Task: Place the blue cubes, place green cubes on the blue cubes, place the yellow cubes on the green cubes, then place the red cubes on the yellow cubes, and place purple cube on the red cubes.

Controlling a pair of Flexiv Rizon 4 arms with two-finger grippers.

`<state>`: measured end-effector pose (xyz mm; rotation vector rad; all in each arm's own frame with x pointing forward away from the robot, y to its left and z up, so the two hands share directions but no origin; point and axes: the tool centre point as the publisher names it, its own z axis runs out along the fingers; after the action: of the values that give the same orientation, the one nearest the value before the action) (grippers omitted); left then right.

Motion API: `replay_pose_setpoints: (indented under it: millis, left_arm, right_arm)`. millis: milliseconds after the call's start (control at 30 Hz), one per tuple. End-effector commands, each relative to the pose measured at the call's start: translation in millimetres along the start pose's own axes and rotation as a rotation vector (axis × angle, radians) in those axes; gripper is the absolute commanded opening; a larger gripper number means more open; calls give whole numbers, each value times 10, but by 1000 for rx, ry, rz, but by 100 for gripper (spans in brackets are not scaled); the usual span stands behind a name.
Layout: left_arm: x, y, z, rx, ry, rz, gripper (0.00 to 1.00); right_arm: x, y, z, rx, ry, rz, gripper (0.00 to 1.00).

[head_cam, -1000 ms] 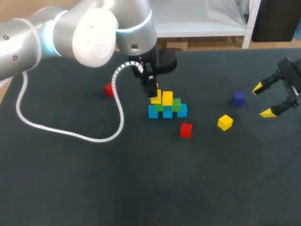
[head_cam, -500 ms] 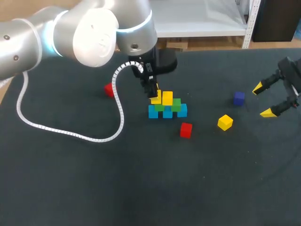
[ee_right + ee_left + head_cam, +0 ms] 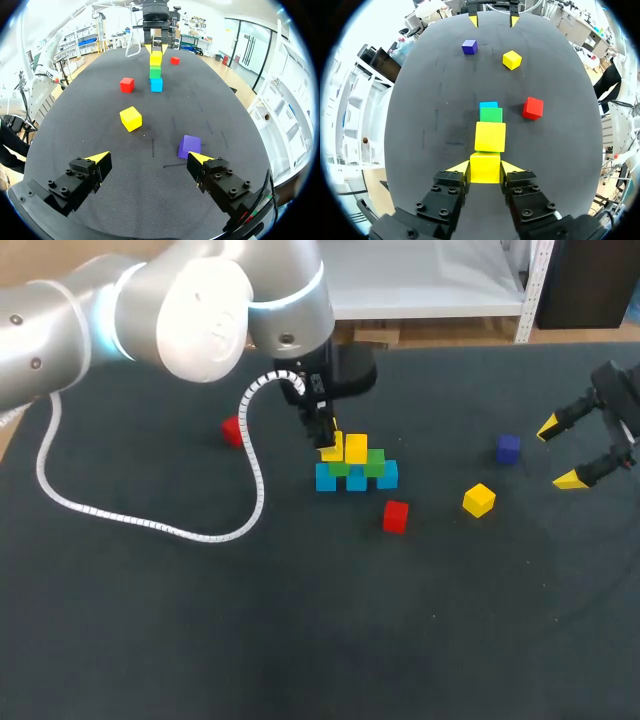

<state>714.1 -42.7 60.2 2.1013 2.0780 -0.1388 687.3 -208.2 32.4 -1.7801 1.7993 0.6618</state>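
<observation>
One yellow cube is clamped in left gripper; to be squared on green cube before release; right gripper spread.

This is a robotics lab. A silver left arm with a glowing blue ring trails a white coiled cable over a dark, matte surface. The surface carries only small plain test pieces, such as a red cube and a purple cube.
</observation>
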Motion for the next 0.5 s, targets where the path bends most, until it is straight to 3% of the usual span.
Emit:
replay_pose_setpoints:
  millis: [33, 233, 500]
  left_arm:
    - [-8, 33, 2, 8, 3, 1, 0]
    - [-8, 36, 7, 11, 4, 2, 4]
    - [-4, 46, 11, 11, 4, 2, 17]
  right_arm:
    - [2, -5, 4, 0, -1, 0, 100]
    - [2, -5, 4, 0, -1, 0, 100]
    - [2, -5, 4, 0, -1, 0, 100]
